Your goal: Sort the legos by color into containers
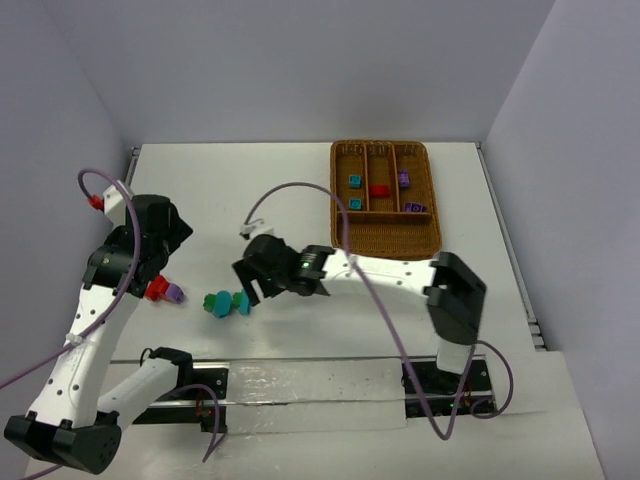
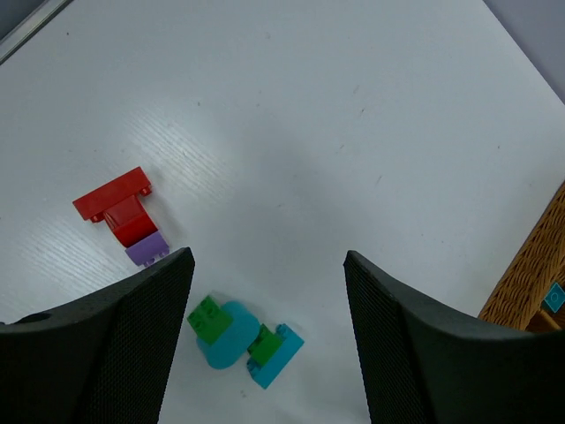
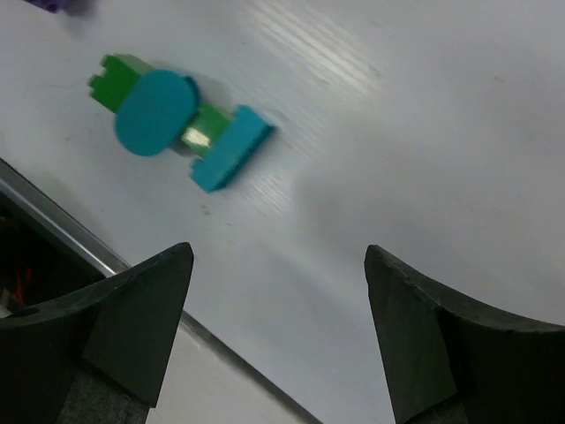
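Light, hard and slick (apt to skid), the green-and-teal bricks point(image 1: 227, 303) well left of the tray point(image 1: 390, 236) want pinching across flat sides by the right hand point(image 1: 247, 288), fingers apart, empty.

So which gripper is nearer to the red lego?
Left. The left gripper hangs close by the red lego; the right gripper is farther right, beyond the teal and green legos.

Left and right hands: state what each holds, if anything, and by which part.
Nothing is held. The left hand and the right hand are both open and empty; the green and teal legos lie untouched.
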